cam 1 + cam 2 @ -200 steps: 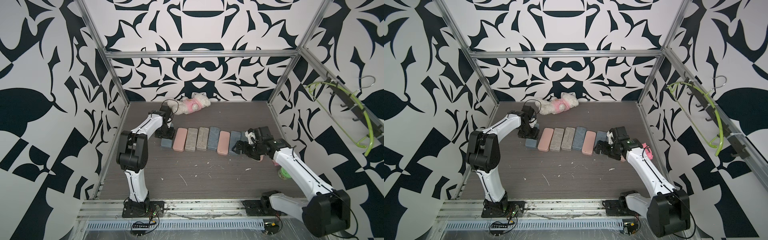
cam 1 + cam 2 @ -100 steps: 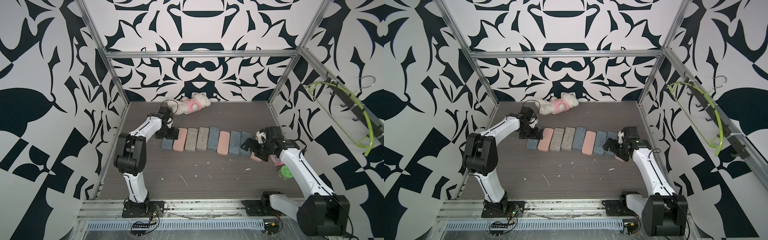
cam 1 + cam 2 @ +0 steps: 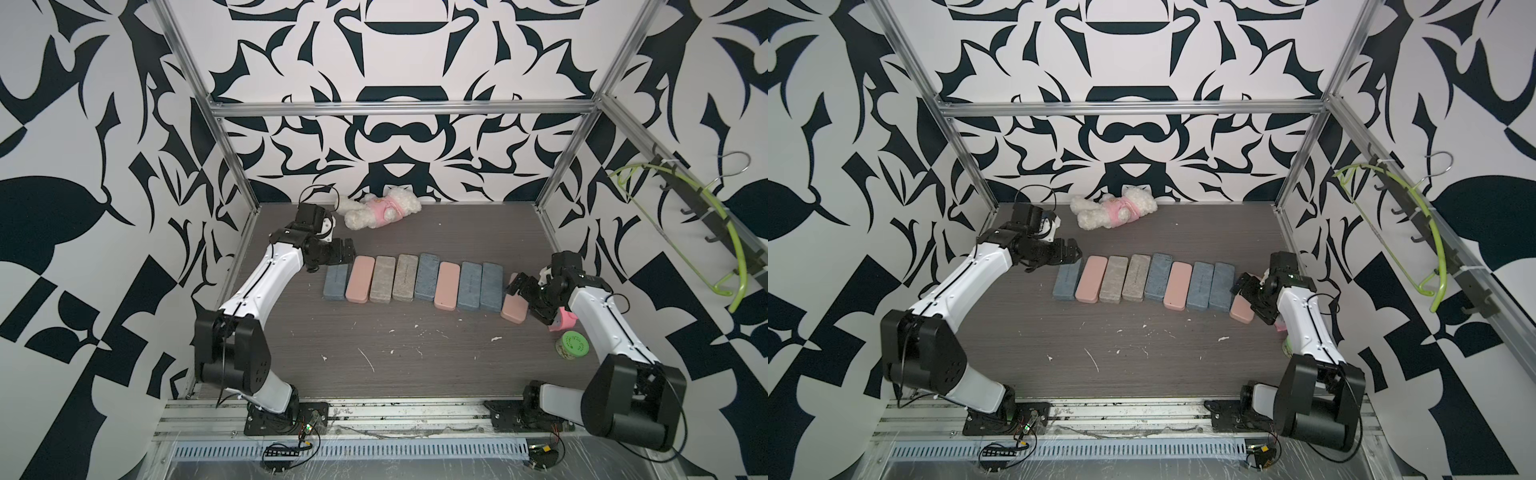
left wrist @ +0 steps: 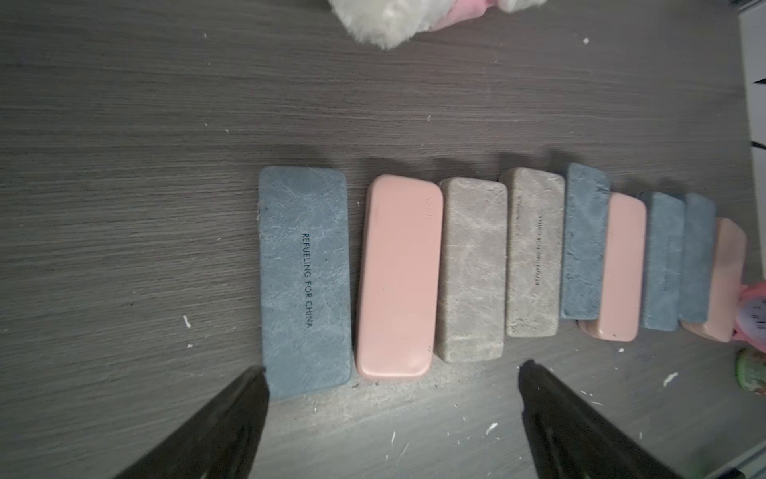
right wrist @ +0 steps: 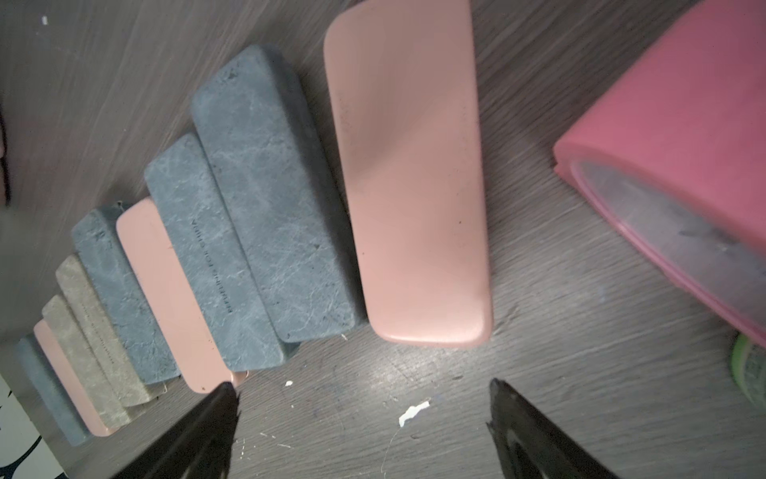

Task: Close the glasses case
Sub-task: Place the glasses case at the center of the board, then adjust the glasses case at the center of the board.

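In both top views, nine glasses cases (image 3: 428,276) lie side by side in a row across the middle of the table (image 3: 415,365), every lid down as far as I can judge. My left gripper (image 3: 349,253) hangs just beside the far end of the blue case (image 3: 334,282) that ends the row on my left. My right gripper (image 3: 1252,301) hovers at the pink case (image 3: 1241,309) that ends it on my right. A plush toy (image 3: 380,210) lies at the back wall, well apart from the row. From the left wrist, my left gripper (image 4: 391,373) stands with jaws spread wide and nothing between them. The blue case (image 4: 304,282) lies flat and shut just ahead, its lettering facing up. From the right wrist, my right gripper (image 5: 362,387) is likewise spread and empty, short of the pink case (image 5: 408,186), which lies shut beside its blue neighbour. A pink clock (image 5: 684,166) sits near on the other side. No case shows a gap or a raised lid, so the closing looks done. Whether each lid has fully seated I cannot tell. What is left, I judge, is only to draw both arms clear.
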You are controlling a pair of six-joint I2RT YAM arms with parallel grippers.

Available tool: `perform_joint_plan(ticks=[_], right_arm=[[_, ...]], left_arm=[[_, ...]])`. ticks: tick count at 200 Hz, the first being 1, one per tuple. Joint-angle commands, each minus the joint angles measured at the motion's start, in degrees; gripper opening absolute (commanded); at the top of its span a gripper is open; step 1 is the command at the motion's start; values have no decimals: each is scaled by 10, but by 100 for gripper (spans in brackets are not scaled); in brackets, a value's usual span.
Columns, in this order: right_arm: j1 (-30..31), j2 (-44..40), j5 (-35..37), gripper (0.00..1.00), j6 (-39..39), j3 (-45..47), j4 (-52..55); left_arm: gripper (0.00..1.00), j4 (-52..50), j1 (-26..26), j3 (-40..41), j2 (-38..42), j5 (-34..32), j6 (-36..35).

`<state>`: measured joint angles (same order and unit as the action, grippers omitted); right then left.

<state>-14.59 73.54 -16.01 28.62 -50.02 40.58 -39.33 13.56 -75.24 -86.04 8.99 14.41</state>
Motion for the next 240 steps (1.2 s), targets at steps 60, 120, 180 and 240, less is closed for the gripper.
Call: perform_joint_plan(ticks=[60, 120, 180, 240], right_arm=[[-12, 101, 53, 96, -4, -61, -68], [-12, 146, 43, 95, 0, -61, -120], [-8, 164, -31, 94, 4, -57, -173], [17, 188, -43, 92, 0, -80, -173]], left_arm=[[99, 43, -1, 33, 174, 35, 60], [99, 23, -1, 36, 195, 29, 59], [99, 24, -1, 35, 208, 29, 61], [99, 17, -1, 43, 216, 17, 60]])
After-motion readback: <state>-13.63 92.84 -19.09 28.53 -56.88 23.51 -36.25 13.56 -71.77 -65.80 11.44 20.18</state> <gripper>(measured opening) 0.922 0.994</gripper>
